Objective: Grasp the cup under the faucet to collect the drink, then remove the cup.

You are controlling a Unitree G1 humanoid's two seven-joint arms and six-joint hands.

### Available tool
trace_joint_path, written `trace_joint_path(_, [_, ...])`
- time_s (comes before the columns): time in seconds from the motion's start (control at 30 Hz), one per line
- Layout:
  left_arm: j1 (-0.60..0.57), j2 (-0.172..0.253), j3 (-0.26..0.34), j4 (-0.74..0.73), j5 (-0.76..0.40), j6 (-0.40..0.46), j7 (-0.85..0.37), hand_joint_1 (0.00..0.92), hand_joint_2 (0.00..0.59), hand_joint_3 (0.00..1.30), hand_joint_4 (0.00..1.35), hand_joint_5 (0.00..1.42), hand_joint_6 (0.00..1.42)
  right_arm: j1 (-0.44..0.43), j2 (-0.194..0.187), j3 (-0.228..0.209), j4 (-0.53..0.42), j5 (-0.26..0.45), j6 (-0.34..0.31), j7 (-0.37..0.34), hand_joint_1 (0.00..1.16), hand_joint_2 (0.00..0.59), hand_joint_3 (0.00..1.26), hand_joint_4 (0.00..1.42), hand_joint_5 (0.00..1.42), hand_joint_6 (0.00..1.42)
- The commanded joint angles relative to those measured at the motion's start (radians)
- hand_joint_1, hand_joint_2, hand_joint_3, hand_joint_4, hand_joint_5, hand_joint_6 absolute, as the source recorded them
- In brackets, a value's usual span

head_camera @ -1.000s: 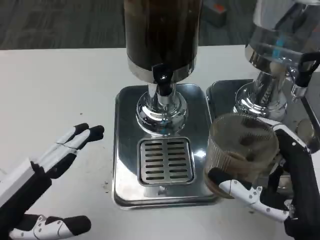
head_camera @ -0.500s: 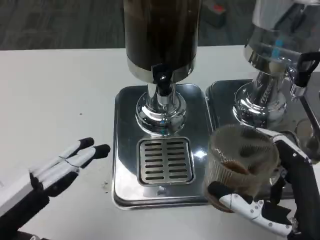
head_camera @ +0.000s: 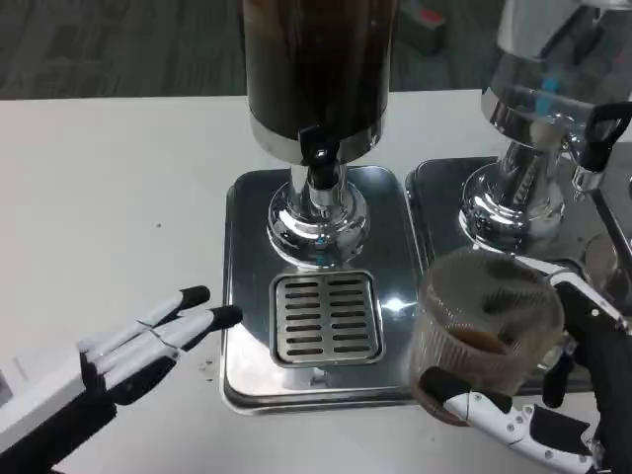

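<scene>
A clear ribbed plastic cup (head_camera: 486,331) with a little brown drink in it is held by my right hand (head_camera: 553,395) at the right front corner of the steel drip tray (head_camera: 247,286). The cup is off to the right of the slotted grate (head_camera: 327,316) and of the black faucet (head_camera: 320,163) of the dark drink dispenser (head_camera: 316,69). My left hand (head_camera: 128,360) is open, level and well above the table at the front left, its fingertips (head_camera: 212,311) close to the tray's left edge. It holds nothing.
A second dispenser (head_camera: 548,109) with clear liquid stands at the back right on its own steel tray (head_camera: 434,188), just behind the cup. The white table (head_camera: 109,197) spreads out to the left.
The cup in my right hand has drifted slightly right and toward the table's front. My left hand has slid right and forward, toward the tray's left edge.
</scene>
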Motion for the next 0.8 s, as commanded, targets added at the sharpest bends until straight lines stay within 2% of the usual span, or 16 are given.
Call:
trace_joint_path(0.03, [0.021, -0.010, -0.002, -0.038, 0.040, 0.000, -0.009, 0.000, 0.091, 0.05, 0.00, 0.00, 0.12, -0.013, -0.001, -0.032, -0.007, 0.039, -0.058, -0.010, 0.74, 0.234, 0.47, 0.63, 0.85, 1.21])
trace_joint_path(0.17, [0.036, -0.017, 0.019, -0.073, 0.079, 0.008, -0.003, 0.000, 0.091, 0.02, 0.00, 0.00, 0.08, -0.016, -0.008, -0.047, -0.005, 0.053, -0.065, 0.002, 0.74, 0.232, 0.48, 0.63, 0.85, 1.22])
trace_joint_path(0.47, [0.082, -0.066, 0.161, -0.233, 0.327, 0.070, 0.029, 0.000, 0.073, 0.00, 0.00, 0.00, 0.00, -0.017, -0.008, -0.060, -0.005, 0.063, -0.070, 0.021, 0.74, 0.227, 0.48, 0.63, 0.85, 1.22])
trace_joint_path(0.63, [0.087, -0.066, 0.180, -0.274, 0.393, 0.094, 0.063, 0.000, 0.072, 0.00, 0.00, 0.00, 0.00, -0.018, -0.003, -0.063, -0.007, 0.063, -0.070, 0.026, 0.73, 0.220, 0.48, 0.63, 0.86, 1.22])
trace_joint_path(0.8, [0.089, -0.055, 0.173, -0.285, 0.420, 0.115, 0.104, 0.000, 0.069, 0.00, 0.00, 0.00, 0.00, -0.015, 0.001, -0.066, -0.010, 0.062, -0.073, 0.028, 0.73, 0.220, 0.48, 0.63, 0.86, 1.22])
